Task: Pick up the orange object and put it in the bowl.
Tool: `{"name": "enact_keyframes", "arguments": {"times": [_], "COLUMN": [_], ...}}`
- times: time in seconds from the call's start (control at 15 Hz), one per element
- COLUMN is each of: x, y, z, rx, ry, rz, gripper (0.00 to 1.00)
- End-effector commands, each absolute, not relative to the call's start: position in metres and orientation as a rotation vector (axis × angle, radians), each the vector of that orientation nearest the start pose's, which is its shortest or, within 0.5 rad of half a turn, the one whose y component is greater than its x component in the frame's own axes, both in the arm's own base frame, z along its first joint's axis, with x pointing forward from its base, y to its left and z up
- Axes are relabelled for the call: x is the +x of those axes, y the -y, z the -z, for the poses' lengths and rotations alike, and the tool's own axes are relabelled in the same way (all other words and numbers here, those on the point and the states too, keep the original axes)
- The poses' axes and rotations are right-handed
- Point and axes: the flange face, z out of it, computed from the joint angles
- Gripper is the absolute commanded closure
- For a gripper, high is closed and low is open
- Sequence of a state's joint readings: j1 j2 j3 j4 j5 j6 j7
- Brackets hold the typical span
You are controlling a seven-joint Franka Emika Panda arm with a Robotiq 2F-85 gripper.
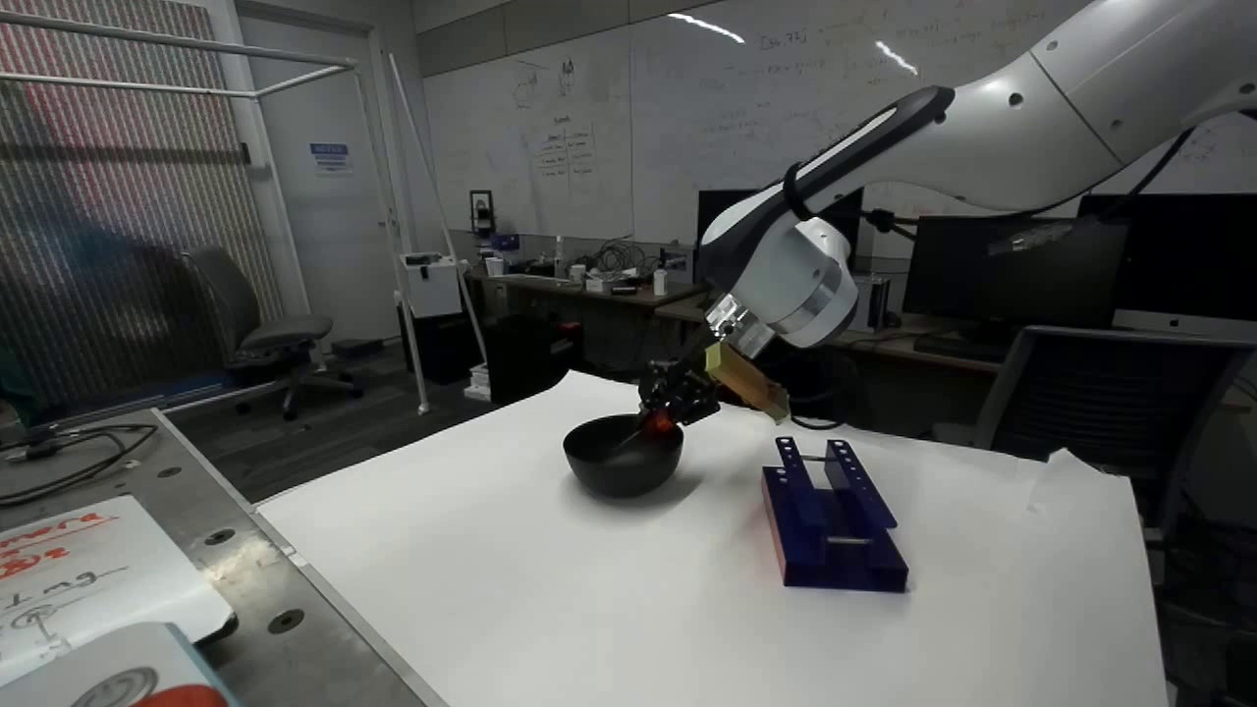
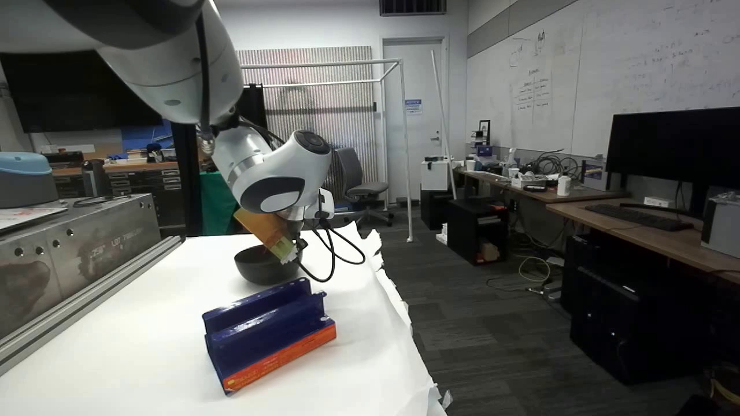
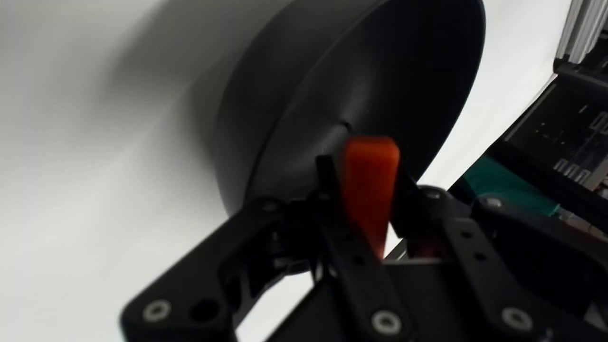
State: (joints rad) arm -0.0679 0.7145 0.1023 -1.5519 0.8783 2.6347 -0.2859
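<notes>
Bowl (image 1: 623, 473) open-topped; rack (image 1: 840, 511) stands apart

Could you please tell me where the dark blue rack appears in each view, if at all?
In an exterior view, the dark blue rack is in the lower half, right of centre.
In an exterior view, the dark blue rack is in the lower half, left of centre.
In the wrist view, it is not there.
Shared landmark: the black bowl, seen in all three views.
</notes>
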Motion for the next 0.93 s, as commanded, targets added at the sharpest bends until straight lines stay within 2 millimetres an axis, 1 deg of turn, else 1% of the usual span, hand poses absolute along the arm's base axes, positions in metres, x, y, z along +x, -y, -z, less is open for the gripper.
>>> {"name": "enact_keyframes", "arguments": {"times": [0.0,0.07,0.2,0.33,0.4,0.6,0.73,0.87], "x": [0.742,0.738,0.731,0.727,0.726,0.721,0.715,0.706], "y": [0.004,0.003,0.002,0.003,0.004,0.001,-0.002,-0.005], "z": [-0.272,-0.28,-0.296,-0.321,-0.335,-0.38,-0.407,-0.432], "rx": [-2.469,-2.497,-2.557,-2.619,-2.637,-2.715,-2.789,-2.867], "ry": [-0.457,-0.427,-0.385,-0.364,-0.344,-0.293,-0.263,-0.242], "rz": [0.47,0.446,0.417,0.428,0.443,0.497,0.489,0.425], "gripper": [0.4,0.31,0.17,0.01,0.0,0.0,0.0,0.0]}}
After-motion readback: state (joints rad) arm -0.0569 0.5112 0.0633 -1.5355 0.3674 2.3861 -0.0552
